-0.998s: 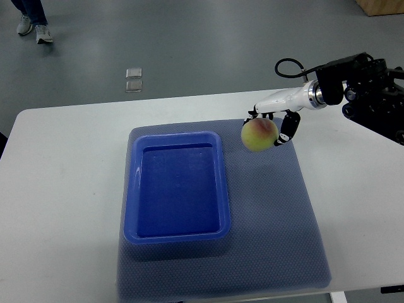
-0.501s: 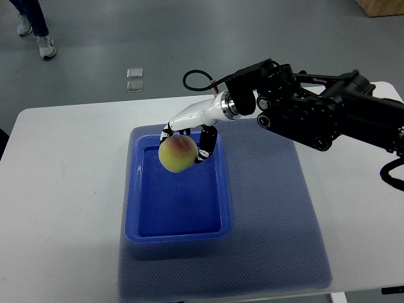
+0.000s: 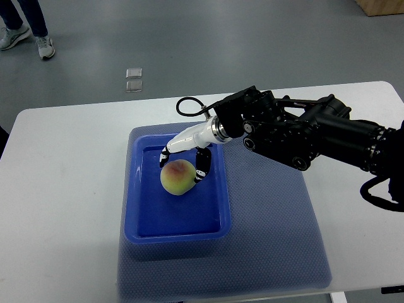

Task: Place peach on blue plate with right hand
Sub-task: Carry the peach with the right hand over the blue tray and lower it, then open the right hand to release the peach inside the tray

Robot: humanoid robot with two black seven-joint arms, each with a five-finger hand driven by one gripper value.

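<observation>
Nearest the camera, below the hand, runs the front edge of a white table [image 3: 57,252], and on it lies a blue-grey textured mat [image 3: 278,233] that spreads out under and to the right of the hand. On the mat's left half sits the blue plate [image 3: 132,208], a rectangular tray-like dish with a raised rim and a glossy floor.

The right hand [image 3: 183,165] reaches over the plate's far half, its white palm sloping down from the black arm [image 3: 315,132] that crosses in from the right edge. Its dark-tipped fingers [image 3: 202,167] are opening around the peach [image 3: 177,178], letting it go, one side at its upper left and the other at its right. The peach, yellow-green with a red blush on top, sits just below the palm, inside the plate's rim and over its upper middle; whether it touches the plate floor cannot be told. A black cable [image 3: 187,104] loops up behind the wrist.

Beyond the hand the table's far edge curves away, bare and white. Past it lies a grey floor [image 3: 221,44], with two small clear squares [image 3: 134,80] up and to the left of the hand. At the far top left stand a person's legs and shoes [image 3: 28,35], and a brown box corner [image 3: 382,6] shows at the top right.
</observation>
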